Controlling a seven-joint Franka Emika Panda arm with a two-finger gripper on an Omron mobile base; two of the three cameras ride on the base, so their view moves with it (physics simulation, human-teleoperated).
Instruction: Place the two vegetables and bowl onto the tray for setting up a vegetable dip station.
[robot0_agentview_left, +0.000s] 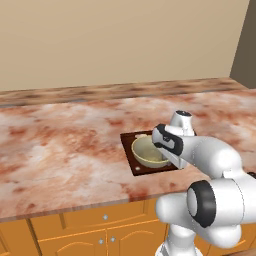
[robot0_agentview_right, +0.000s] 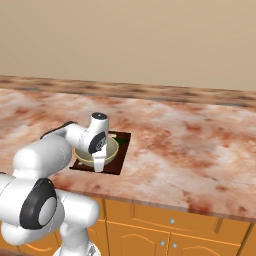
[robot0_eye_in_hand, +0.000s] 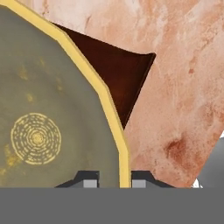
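In the left base view, a round pale beige-green ceramic bowl (robot0_agentview_left: 147, 152) is seen resting on a flat dark reddish-brown rectangular tray (robot0_agentview_left: 131, 159), which lies on the mottled pink-and-rust marble tabletop (robot0_agentview_left: 60, 150) near its front edge. The white arm's wrist is bent down over the bowl's right side, so the gripper itself is hidden behind the hand; the bowl's far right rim is covered by it.

In the right base view, the tray (robot0_agentview_right: 123, 145) is shown from the other side, with the bowl (robot0_agentview_right: 110, 150) filling most of it. The gripper (robot0_agentview_right: 98, 166) is pointed down at the bowl's near rim, close to the tray's front edge. A small dark green patch is glimpsed on the tray just behind the bowl; it is probably the cucumber, but it is too small to be sure. The carrot cannot be made out.

In the hand view, the bowl's yellowish rim (robot0_eye_in_hand: 114, 131) is seen running between the two dark fingertips (robot0_eye_in_hand: 90, 179), one set inside the speckled bowl and one outside over the marble. The rim is thus straddled at a narrow spacing, which suits a pinch on the thin wall; whether the rim is gripped or merely bracketed cannot be told. The bowl is judged already set on the tray.
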